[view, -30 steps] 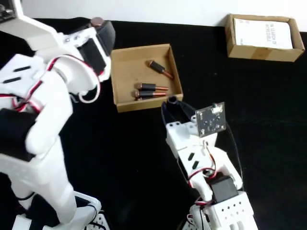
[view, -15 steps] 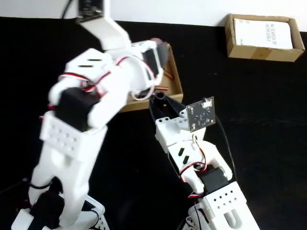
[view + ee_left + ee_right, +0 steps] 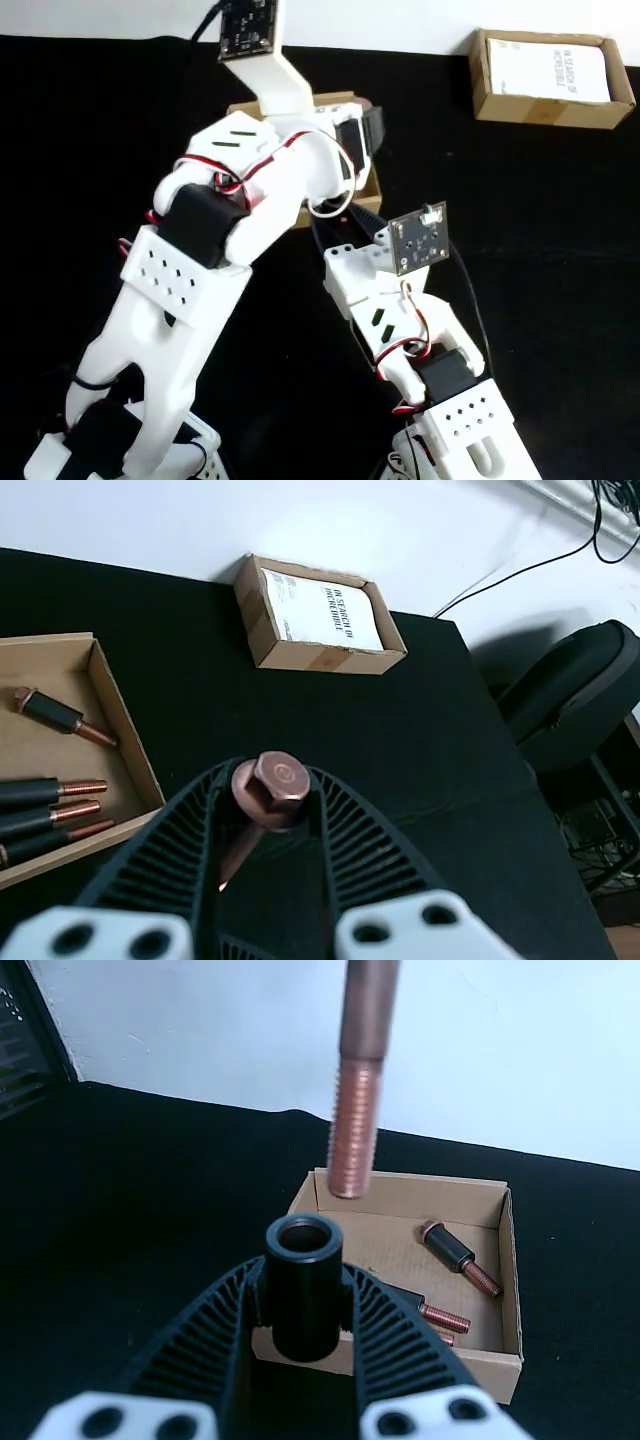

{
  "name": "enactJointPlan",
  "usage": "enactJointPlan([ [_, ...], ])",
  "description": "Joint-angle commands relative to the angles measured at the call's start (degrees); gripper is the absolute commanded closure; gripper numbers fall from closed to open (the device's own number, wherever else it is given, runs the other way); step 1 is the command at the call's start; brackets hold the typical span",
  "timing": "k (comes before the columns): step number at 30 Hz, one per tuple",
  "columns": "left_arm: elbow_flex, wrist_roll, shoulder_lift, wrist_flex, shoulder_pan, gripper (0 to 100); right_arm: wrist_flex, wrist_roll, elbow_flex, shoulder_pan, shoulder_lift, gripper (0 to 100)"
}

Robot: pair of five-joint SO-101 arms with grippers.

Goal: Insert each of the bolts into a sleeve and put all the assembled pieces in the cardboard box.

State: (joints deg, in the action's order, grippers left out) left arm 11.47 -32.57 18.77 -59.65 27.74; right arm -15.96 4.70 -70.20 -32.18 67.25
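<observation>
Left gripper (image 3: pixel 270 780): its dark ribbed fingers were closed around the copper bolt (image 3: pixel 283 777), pinching it just under the hexagonal head.
Bolt: it hung upright with the threaded end pointing down, as the right wrist view showed (image 3: pixel 358 1080). The tip stood short of the sleeve's open mouth and was not in it.
Right gripper (image 3: pixel 303 1282): it was clamped on the black sleeve (image 3: pixel 303 1295), which stood upright between the two fingers with its bore open towards the bolt.
Left arm (image 3: pixel 230 230): in the high view it rose from the 7 o'clock corner and leaned across the table towards 1 o'clock, covering most of the cardboard box.
Right arm (image 3: pixel 400 320): it came up from 5 o'clock, and its gripper was just below the box.
Cardboard box (image 3: pixel 400 1188): it sat on the black table (image 3: pixel 560 300), open at the top, near 12 o'clock from the right gripper.
Assembled pieces (image 3: pixel 457 1255): several bolts already in sleeves lay flat on the box floor.
Second box (image 3: pixel 545 112): it sat at 2 o'clock, well apart, with a white booklet (image 3: pixel 550 68) inside.
</observation>
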Motion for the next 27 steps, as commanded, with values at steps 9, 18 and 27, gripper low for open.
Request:
enactJointPlan([
  [9, -2.51, 0.18, 6.2, -2.9, 3.74, 99, 1.1, 0.53, 2.68, 1.01, -0.13, 99.1],
  [18, -13.76, 5.8, 13.67, 6.77, 3.47, 99, 0.92, 0.53, 2.15, 1.27, 0.13, 99.1],
  [27, -22.46, 10.9, 17.89, 17.76, 3.47, 99, -1.89, 0.53, 2.42, 1.27, 0.22, 99.1],
])
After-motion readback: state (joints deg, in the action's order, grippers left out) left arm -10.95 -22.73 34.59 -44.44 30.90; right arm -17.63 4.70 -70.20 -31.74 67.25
